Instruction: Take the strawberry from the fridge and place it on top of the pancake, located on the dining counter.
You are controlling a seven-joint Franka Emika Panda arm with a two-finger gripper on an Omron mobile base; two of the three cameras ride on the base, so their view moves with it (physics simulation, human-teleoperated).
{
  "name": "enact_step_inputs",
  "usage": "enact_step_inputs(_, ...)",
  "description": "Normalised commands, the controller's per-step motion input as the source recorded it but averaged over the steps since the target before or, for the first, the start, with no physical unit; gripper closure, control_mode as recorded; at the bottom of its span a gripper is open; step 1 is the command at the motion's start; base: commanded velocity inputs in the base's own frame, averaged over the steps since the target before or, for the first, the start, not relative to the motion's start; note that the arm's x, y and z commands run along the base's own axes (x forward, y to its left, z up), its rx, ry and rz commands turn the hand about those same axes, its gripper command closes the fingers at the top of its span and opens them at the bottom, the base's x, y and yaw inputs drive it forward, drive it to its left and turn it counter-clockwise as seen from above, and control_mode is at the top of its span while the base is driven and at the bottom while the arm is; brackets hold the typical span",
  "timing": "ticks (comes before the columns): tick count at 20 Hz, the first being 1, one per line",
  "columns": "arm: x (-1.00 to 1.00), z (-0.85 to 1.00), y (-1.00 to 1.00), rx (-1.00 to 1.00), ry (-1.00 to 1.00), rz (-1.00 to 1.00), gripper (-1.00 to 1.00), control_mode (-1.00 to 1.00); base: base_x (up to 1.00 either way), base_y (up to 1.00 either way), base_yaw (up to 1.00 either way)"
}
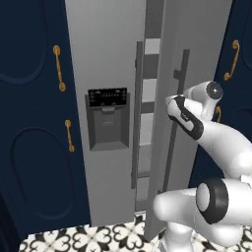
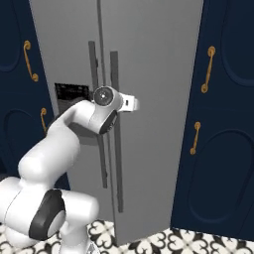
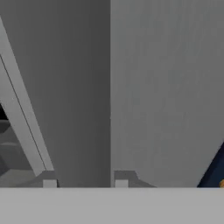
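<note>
Fridge [image 1: 106,59] work, and the right door [image 1: 197,44] stands a little ajar, grey shelves [image 1: 150,78] showing in the gap beside the left door's dispenser [image 1: 107,125]. The arm reaches in at the right door's bar handle [image 1: 181,98]. In the hand view the end effector [image 3: 85,183] looks straight at the dark bar [image 3: 83,87], with the two fingertips [image 3: 49,183] poking up either side of its foot. That reads as a fairly wide spread straddling the handle, though so little of the tips is visible that I can't tell whether they're clamped on it.

No sight of the strawberry on the slivers of shelf on view, so presumably it sits deeper inside. My judgement: the door is the thing to manage now. It is stiff, heavy and swings on a hinge, so the hold belongs on the bar's mid-length, pulling along the arc. The berry, when reached, should be light, soft and easily bruised. It wants a gentle pinch across its widest part.
</note>
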Motion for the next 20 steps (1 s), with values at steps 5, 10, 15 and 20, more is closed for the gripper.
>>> enact_step_inputs(5, -0.12, -0.02, -0.25, 0.0, 0.01, 0.01, -1.0, -1.0, 0.0, 0.0, 0.0)
enact_step_inputs(10, -0.58, 0.27, 0.0, -0.02, -0.01, 0.0, -1.0, -1.0, 0.0, 0.0, 0.0)
enact_step_inputs(15, -0.79, 0.8, 0.16, -0.11, -0.01, 0.0, -1.0, -1.0, 0.0, 0.0, 0.0)
enact_step_inputs(20, -0.44, 0.78, 0.37, -0.17, 0.0, 0.0, -1.0, -1.0, 0.0, 0.0, 0.0)
